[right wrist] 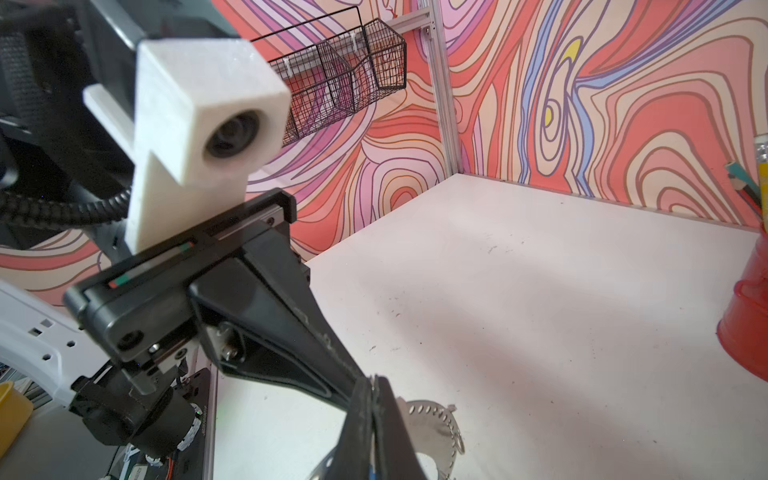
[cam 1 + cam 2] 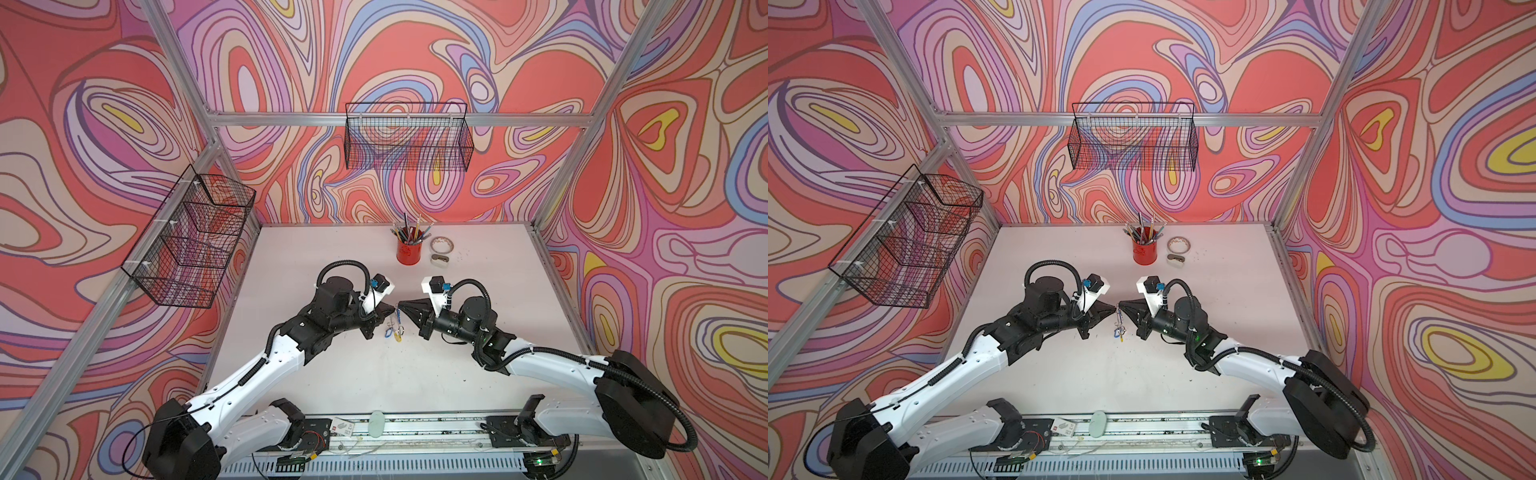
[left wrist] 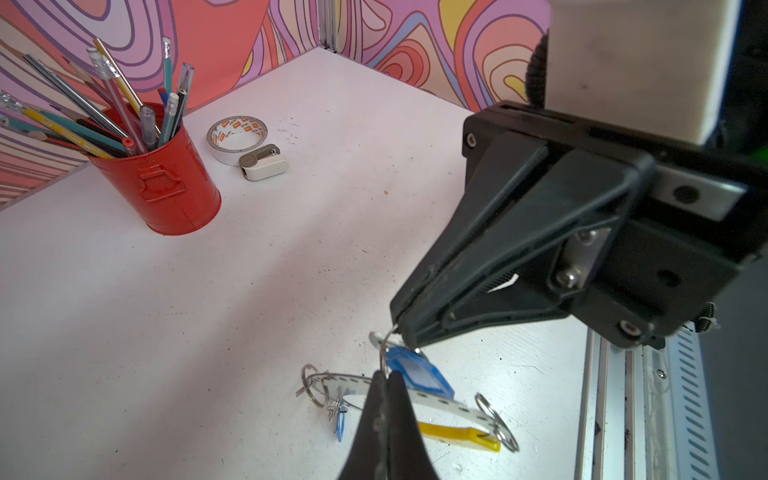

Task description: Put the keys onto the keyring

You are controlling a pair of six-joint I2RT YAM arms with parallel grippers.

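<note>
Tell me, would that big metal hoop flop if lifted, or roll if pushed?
Probably stiff: the keyring is a flat metal band holding its curve. Likely light, being thin and perforated. Hanging above the table, it should swing, not roll.

**Item 1, keyring** [image 3: 449,406]: large flat hoop of perforated silver metal with one yellow plastic key tag and small wire loops [image 3: 309,384]. It hangs above the desk [image 3: 208,311], about mid-desk.

**Item 2, lifted key** [image 3: 415,370]: oblong blue tag, tilted, raised just above the hoop. Its thin split ring [image 3: 384,345] is pinched at the tip of the right tool [image 3: 401,328].

**Item 3, second key** [image 3: 340,424]: blue tag seen edge-on beside the hoop's wire loops. Whether it is threaded on cannot be told.
</note>
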